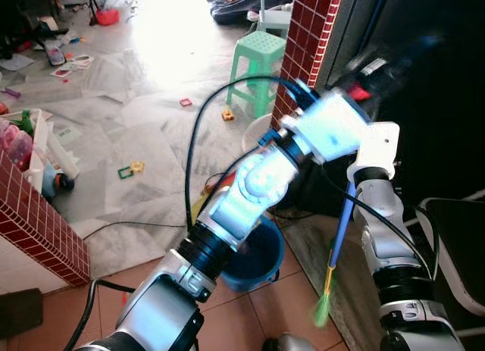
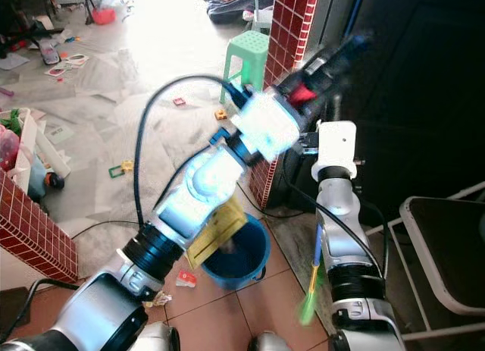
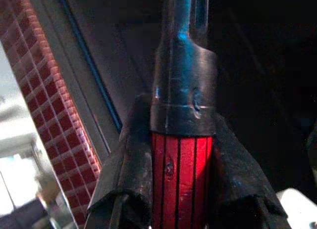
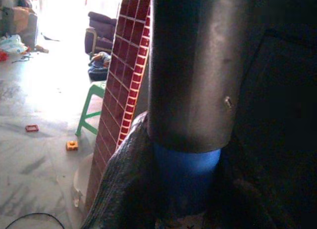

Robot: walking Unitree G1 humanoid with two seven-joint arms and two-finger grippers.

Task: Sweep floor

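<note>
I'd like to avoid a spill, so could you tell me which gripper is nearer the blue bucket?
Right. The right gripper clamps the blue broomstick above and right of the bucket. The left gripper holds a red handle higher up, beside the brick pillar.

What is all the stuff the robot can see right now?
Broom handle: one, blue with green tip, in the right claw.
Red-and-black handle: one, in the left claw.
Bucket: one, blue, on the tiles under the arms.
Stool: one, green, by the red brick pillar.
Toys: several, scattered on the grey floor.
Chair: one, dark seat, right side.
Left claw: shut.
Right claw: shut.
</note>
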